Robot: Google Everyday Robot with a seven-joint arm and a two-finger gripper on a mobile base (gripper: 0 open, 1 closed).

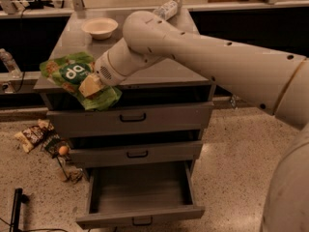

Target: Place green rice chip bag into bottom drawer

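Clutching green rice chip bag (66, 73), claw (91, 86) hangs at front edge of cabinet top (72, 45).

Cabinet top (67, 42): pale bowl (99, 27) near far-left corner, bottle (166, 8) at far edge. Gripper (91, 86) clamps green rice chip bag (72, 71) over front-left corner.

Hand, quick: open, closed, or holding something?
Hand: closed on the green rice chip bag, at the front corner of the cabinet, not yet over the open bottom drawer.

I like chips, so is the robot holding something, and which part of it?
Yes. The gripper, at the front edge of the cabinet, has its jaws shut on the green bag, near the bag's middle.
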